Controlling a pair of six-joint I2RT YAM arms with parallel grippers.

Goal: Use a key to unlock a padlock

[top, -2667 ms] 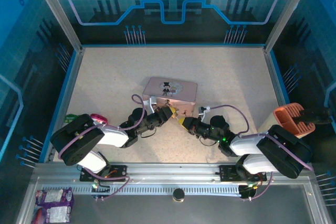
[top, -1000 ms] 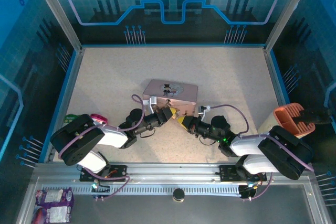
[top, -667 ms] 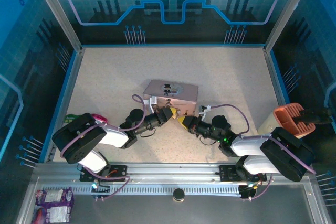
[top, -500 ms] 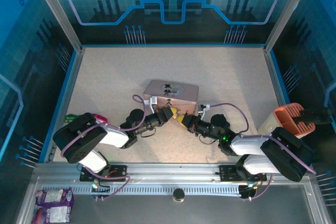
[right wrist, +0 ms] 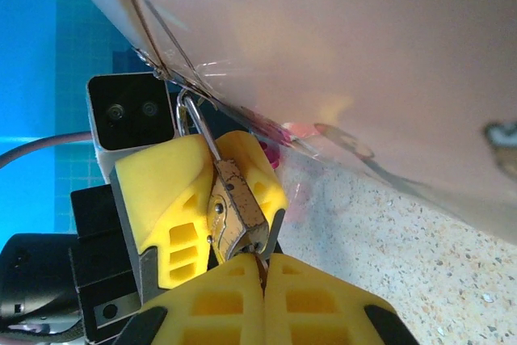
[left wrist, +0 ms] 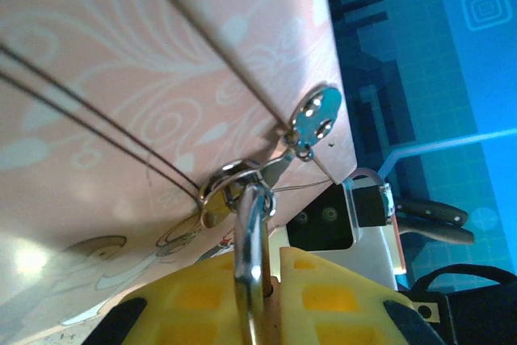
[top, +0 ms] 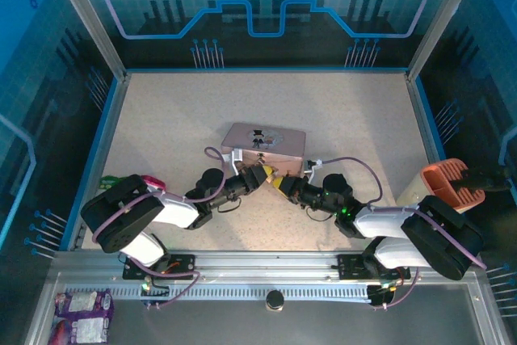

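Blue-panelled test cell, speckled bench (top: 347, 119); two robot arms meet nose to nose just in front of a pink tin (top: 262, 136) at centre. The left claw (top: 258, 174) is clamped on the brass padlock (right wrist: 234, 217), whose thin shackle (right wrist: 196, 123) runs up to the ring at the tin's hasp (left wrist: 317, 115), so the lock sits right at the tin's front wall. Opp., the right claw (top: 279, 187) is pinched fully shut, tips touching the padlock's base; a sliver of dark metal there looks to be the key (right wrist: 260, 261), prob. at or in the keyhole, though too small to say how deep. Risks from here, as I judge them: the key is tiny and held by broad pads, so a twist may roll it in the grip instead of turning the lock; the padlock body may rotate in the left claw w/ the same result; any pull or off-line push passes via the shackle to the tin, which could slide or tip.
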